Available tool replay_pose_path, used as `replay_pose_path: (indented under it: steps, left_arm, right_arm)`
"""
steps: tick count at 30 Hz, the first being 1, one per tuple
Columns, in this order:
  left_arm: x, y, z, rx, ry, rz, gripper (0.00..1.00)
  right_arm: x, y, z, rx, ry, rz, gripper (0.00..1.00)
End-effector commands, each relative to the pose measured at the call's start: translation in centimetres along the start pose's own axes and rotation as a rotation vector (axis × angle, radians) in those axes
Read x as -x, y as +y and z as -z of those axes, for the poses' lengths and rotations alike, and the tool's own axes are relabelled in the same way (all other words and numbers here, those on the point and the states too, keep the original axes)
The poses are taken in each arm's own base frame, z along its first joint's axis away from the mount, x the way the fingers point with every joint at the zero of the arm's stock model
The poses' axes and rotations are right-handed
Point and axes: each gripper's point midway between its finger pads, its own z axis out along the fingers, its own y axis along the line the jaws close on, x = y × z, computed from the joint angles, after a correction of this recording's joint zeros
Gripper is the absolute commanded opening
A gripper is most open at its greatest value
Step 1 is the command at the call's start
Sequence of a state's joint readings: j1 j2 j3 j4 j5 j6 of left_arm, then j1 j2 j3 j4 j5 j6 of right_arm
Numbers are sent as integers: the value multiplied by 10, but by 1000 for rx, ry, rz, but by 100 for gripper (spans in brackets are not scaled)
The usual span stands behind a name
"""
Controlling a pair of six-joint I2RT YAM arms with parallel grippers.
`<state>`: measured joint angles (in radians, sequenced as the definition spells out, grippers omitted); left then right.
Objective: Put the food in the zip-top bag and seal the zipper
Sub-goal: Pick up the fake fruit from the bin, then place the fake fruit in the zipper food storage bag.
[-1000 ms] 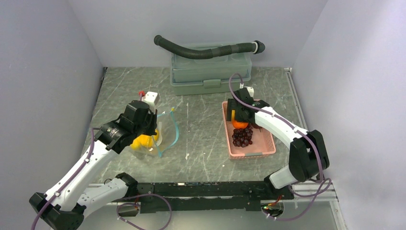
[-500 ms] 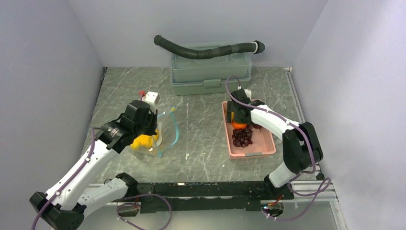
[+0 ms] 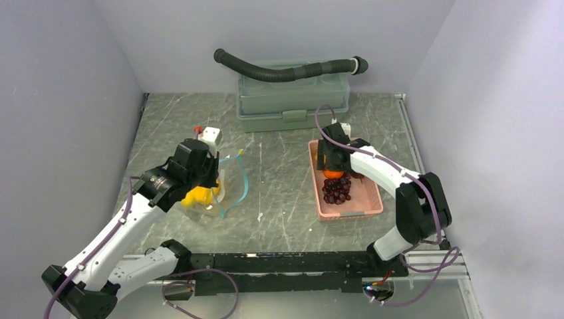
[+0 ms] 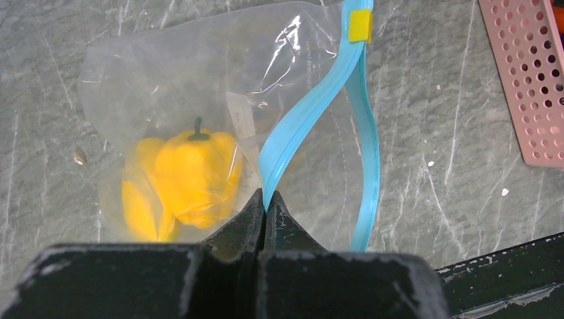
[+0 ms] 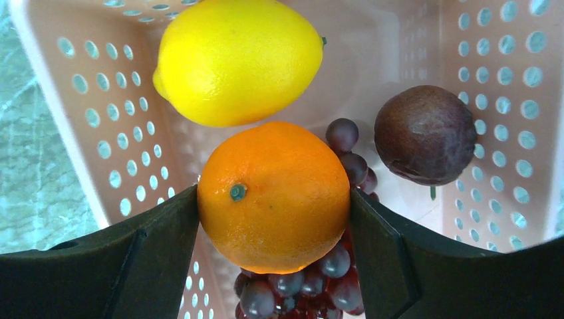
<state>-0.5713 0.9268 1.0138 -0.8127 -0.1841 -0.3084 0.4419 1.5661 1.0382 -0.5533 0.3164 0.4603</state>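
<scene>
The clear zip-top bag (image 4: 166,80) lies on the table's left with yellow food (image 4: 193,169) inside. My left gripper (image 4: 266,199) is shut on its teal-blue zipper (image 4: 312,106), holding the mouth apart. In the top view this gripper (image 3: 211,179) hovers over the bag (image 3: 223,193). My right gripper (image 5: 274,199) reaches down into the pink basket (image 5: 100,133), both fingers pressing the sides of the orange (image 5: 274,196). A lemon (image 5: 239,60) lies just beyond it. Under the orange is the grape bunch (image 5: 319,279), and a dark brown fruit (image 5: 425,133) sits to the right.
A green lidded box (image 3: 292,100) stands at the back with a black corrugated hose (image 3: 286,70) across its top. A small white camera housing sits on my left wrist. Grey walls close in on the left, back and right.
The right gripper's fingers have closed in from wide open onto the orange in the basket. The left arm and bag have not moved.
</scene>
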Motion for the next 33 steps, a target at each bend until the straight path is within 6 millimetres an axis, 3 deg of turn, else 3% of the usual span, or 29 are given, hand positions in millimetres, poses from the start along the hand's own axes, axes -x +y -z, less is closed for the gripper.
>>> replay_pose_path:
  steps: [1,8,13,20,27,33]
  left_arm:
    - [6,-1,0,-3,-25,1,0]
    - [6,-1,0,-7,-25,2,0]
    - [6,-1,0,-6,-25,1,0]
    - [6,0,0,0,-22,2,0]
    - [6,0,0,2,-26,4,0]
    - [6,1,0,3,-26,4,0]
  right_arm:
    - [36,-3,35,23,-120,-41,52]
    - [55,4,76,124,-201,-84,49]
    - [64,21,106,270,-257,-99,49]
    - [64,63,155,501,-329,-24,47]
    - [50,115,209,701,-385,92,47]
    - [34,153,236,864,-396,159,47]
